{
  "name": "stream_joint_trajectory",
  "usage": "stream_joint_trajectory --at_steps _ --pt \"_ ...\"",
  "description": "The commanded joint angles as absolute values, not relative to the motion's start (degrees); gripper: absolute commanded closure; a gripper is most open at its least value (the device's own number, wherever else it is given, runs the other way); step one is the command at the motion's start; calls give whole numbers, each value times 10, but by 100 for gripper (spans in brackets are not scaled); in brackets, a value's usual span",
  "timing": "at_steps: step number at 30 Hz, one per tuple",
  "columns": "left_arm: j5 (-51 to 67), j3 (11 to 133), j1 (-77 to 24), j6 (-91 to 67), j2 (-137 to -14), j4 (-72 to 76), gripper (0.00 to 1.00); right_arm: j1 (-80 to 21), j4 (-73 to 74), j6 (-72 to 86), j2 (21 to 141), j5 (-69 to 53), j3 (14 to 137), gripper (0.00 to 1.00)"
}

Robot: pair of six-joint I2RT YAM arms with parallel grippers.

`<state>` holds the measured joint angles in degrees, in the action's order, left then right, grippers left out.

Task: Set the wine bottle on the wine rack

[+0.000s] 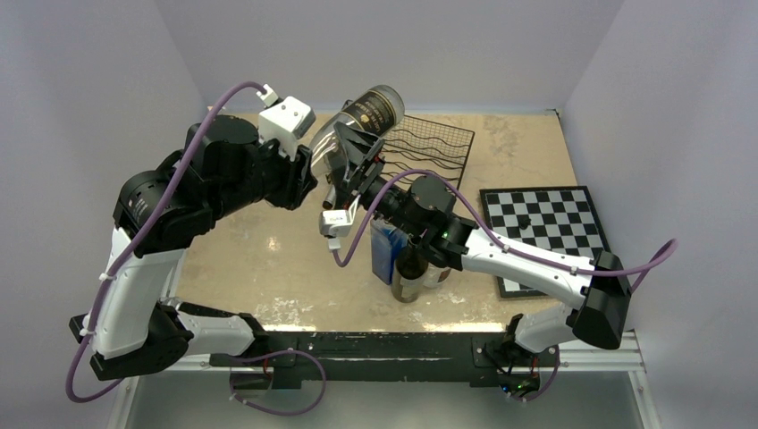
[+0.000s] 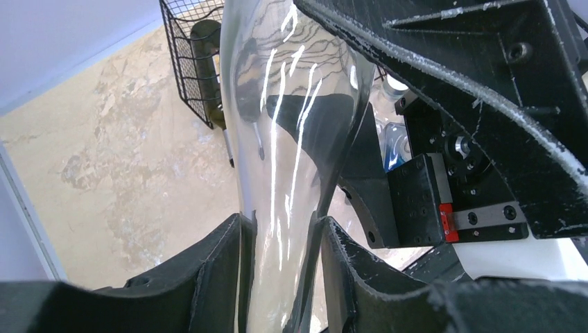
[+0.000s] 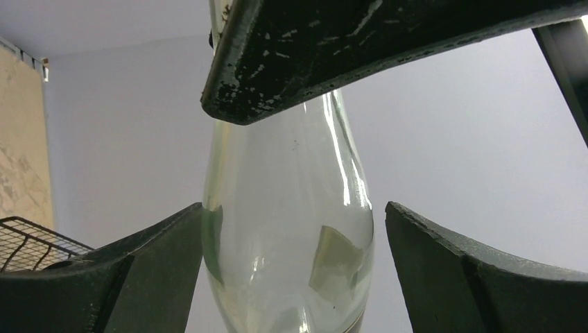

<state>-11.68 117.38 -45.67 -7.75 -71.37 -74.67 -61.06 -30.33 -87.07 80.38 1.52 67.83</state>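
While aloft, left gripper (image 2: 281, 239) tight on wine bottle (image 1: 375, 109) neck; right gripper (image 3: 295, 229) wide.

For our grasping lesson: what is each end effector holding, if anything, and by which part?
The left end effector grips the clear wine bottle at its neck; the right end effector stands open around the body, holding nothing.

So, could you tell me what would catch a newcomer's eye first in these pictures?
A clear wine bottle hangs tilted in the air by the left end of the wine rack, far across the table. The left gripper is clamped on its neck, while the right gripper stands open around its body.
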Motion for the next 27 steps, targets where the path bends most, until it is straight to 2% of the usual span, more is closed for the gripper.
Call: stream_joint_trajectory --at_steps 1,3,7,12,19,27 --pt "-176 1231 -451 -60 -720 -652 100 -607 -365 -885 786 6 692 4" --pt "-172 1230 -451 -60 -723 -656 100 -606 -366 -882 787 9 694 6" --pt "-178 1223 -451 -59 -718 -653 100 -605 -367 -876 787 9 690 4" --pt "-161 1223 -452 -62 -715 -651 100 -600 -362 -867 790 9 693 8" --pt "-150 1202 -451 -60 -698 -618 100 -597 -360 -863 789 6 690 3" --pt "-184 1172 -452 -62 -694 -583 100 -597 -358 -862 795 5 688 2"
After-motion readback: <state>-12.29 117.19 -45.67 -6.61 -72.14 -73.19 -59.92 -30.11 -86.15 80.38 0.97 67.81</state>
